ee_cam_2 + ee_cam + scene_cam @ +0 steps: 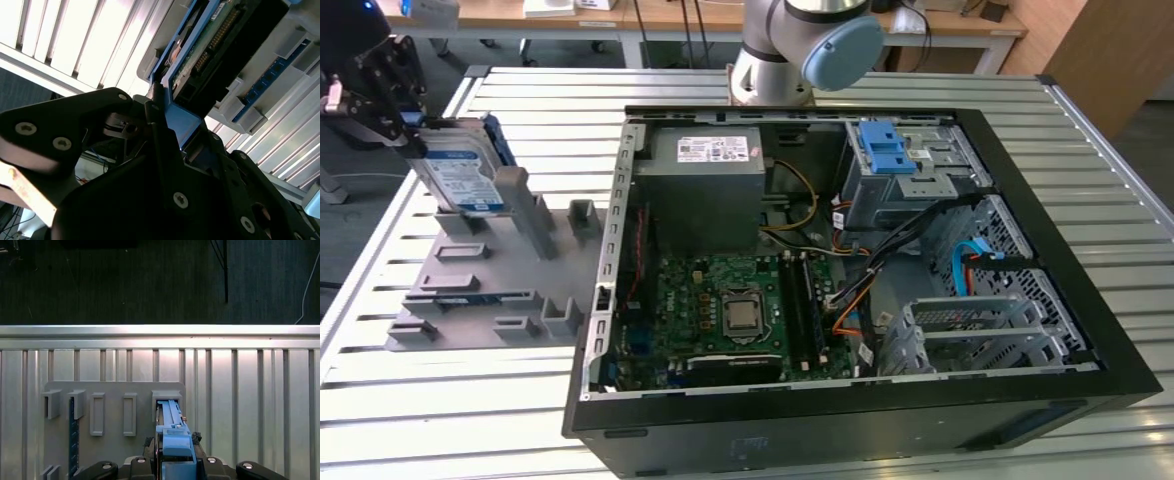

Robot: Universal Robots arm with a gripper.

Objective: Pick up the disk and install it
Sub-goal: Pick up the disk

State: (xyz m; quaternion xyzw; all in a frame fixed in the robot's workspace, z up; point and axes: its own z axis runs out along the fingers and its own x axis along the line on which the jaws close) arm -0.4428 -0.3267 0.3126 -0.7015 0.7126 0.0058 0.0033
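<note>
1. Your disk [460, 175] stands on edge at the exterior view's left. Its lower end sits at a slot of the grey holder rack [494, 290]. You cannot tell whether it is seated there or just clear of it.
2. Your gripper [411, 128] is opening at the disk's upper end, around its blue bracket [175, 442].
3. The open computer case [854, 420] lies apart, toward the exterior view's right, on the same slatted table [454, 420].
</note>
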